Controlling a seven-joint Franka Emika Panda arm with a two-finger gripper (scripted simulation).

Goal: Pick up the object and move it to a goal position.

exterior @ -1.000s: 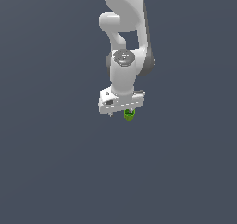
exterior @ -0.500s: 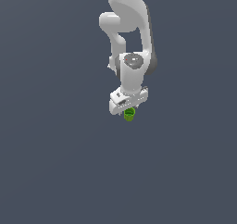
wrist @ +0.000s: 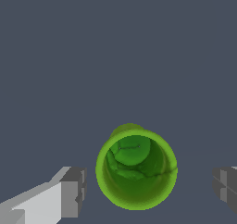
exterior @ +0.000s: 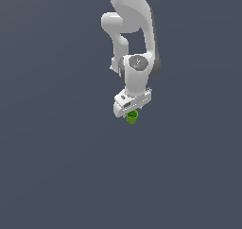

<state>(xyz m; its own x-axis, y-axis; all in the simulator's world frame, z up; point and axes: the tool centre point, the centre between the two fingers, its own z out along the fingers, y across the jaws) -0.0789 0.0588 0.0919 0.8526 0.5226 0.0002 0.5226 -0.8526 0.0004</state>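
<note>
The object (exterior: pixel 132 117) is a small bright green lump that shows just under the white hand in the exterior view. From the wrist view the object (wrist: pixel 136 168) reads as a hollow round cup seen from above. My gripper (exterior: pixel 130 111) is right over it. In the wrist view my gripper (wrist: pixel 149 189) is open, with one grey finger (wrist: pixel 73 191) on each side of the object. A clear gap separates each finger from the green rim, and nothing is held.
A plain dark grey-blue floor (exterior: pixel 56 166) fills both views. The white arm (exterior: pixel 134 29) comes down from the upper edge of the exterior view. No other objects or edges show.
The hand has turned about its own axis over the object and the wrist has shifted slightly. The green object has stayed where it was.
</note>
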